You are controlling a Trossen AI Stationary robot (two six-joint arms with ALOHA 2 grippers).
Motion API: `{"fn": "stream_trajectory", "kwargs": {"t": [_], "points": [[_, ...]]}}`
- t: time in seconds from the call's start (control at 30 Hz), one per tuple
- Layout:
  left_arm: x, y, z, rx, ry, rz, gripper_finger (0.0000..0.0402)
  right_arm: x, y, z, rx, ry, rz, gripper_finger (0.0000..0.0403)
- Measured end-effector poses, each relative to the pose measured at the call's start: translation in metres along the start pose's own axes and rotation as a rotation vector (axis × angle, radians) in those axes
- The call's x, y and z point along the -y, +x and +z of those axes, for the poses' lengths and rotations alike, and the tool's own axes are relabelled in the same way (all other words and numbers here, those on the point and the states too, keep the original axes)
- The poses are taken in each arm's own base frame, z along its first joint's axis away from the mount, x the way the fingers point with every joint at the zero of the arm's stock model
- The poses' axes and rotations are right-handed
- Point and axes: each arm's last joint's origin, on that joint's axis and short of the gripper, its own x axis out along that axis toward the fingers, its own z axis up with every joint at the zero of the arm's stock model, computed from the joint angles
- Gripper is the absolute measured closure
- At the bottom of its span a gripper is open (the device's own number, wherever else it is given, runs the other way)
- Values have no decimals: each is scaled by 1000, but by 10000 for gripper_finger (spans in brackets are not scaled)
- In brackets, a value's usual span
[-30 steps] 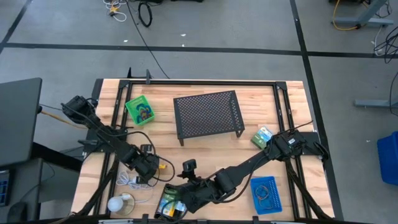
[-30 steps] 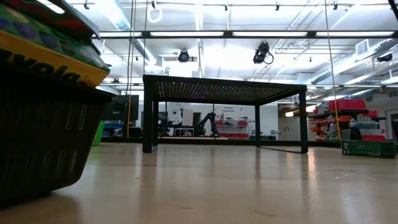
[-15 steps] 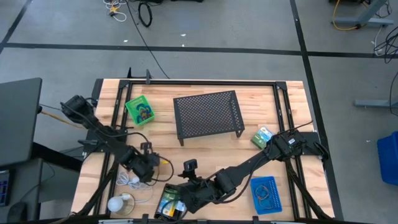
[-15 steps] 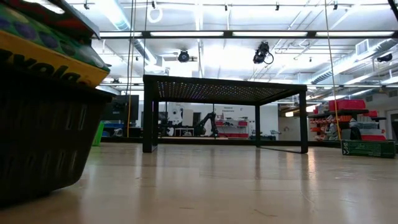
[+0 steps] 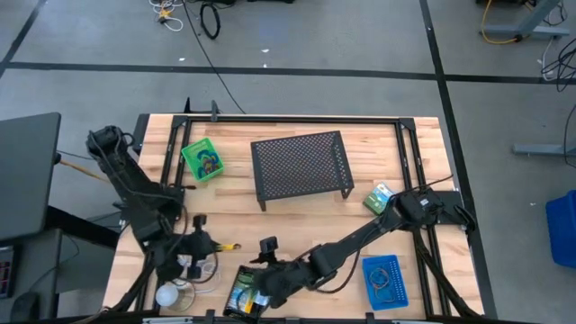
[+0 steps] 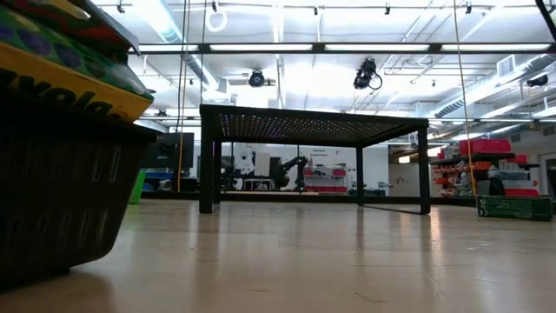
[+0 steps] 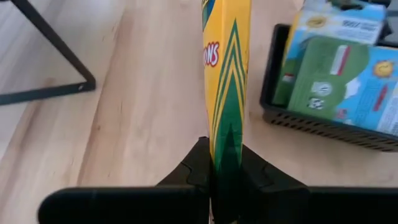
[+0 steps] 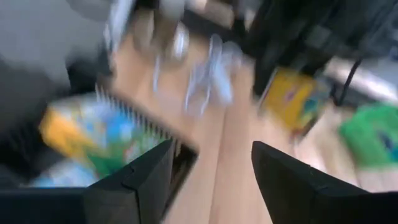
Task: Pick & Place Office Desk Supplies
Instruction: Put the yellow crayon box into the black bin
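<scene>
Seen from above, a wooden table [image 5: 297, 202] carries a black mesh stand [image 5: 301, 165] in the middle, set upside-down-tray fashion so things could go on or under it. A green tray [image 5: 202, 158] sits near the far left corner, a blue tray [image 5: 385, 281] holding loops near the right front, and green-blue packets [image 5: 379, 197] just right of the stand. The left gripper [image 5: 203, 245] hangs over the front left of the table, clamped on a thin yellow crayon box [image 5: 229, 246] that juts out sideways, probably lifted for carrying to a tray. Near it lie a white coiled cable [image 5: 191, 265] and a white ball [image 5: 167, 294]. The right arm reaches across the front, its gripper [image 5: 258, 281] beside the black tray [image 5: 241, 292] of packets

From table height, the black tray's wall [image 6: 52, 196] fills the left foreground, with the mesh stand [image 6: 313, 126] beyond; neither gripper shows

The left wrist camera shows its two dark fingers [image 7: 194, 168] pinching the narrow edge of the crayon box [image 7: 226, 81], which stands upright above bare wood; an edge grip suits so flat a box. The black tray [image 7: 311, 118] with its colourful packets lies near

The right wrist camera is blurred by motion; its fingers [image 8: 140, 180] stand spread apart with nothing between them, above the black tray's rim [image 8: 134, 124], likely ready to take the crayon box from the left gripper
</scene>
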Motion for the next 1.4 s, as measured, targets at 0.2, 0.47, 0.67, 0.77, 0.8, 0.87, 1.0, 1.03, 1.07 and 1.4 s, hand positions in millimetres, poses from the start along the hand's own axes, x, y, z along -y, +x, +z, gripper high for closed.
{"fn": "stream_trajectory", "kwargs": {"t": [0.2, 0.47, 0.67, 0.77, 0.8, 0.87, 1.0, 1.03, 1.07, 1.4], "points": [[8, 0, -4, 30, 9, -5, 369, 31, -25, 17, 165, 114, 85, 197], [7, 14, 0, 26, 23, 31, 369, 57, -13, 5, 76, 151, 173, 214], [6, 17, 3, 29, 41, 31, 369, 57, -12, 2, 45, 148, 192, 215], [4, 19, 5, 22, 32, 36, 369, 59, -10, -1, 17, 160, 186, 215], [3, 20, 6, 23, 27, 40, 369, 62, -9, -2, 13, 169, 180, 215], [2, 22, 8, 29, 30, 40, 369, 68, -6, -4, 13, 182, 156, 215], [2, 26, 15, 53, 40, 28, 369, 77, 1, -12, -13, 191, 123, 215], [1, 27, 15, 51, 43, 30, 369, 79, 3, -13, -14, 194, 119, 215], [0, 28, 16, 48, 45, 35, 369, 80, 3, -14, -12, 194, 118, 215], [-6, 35, 24, 45, 61, 28, 369, 81, 6, -15, 8, 192, 122, 215]]}}
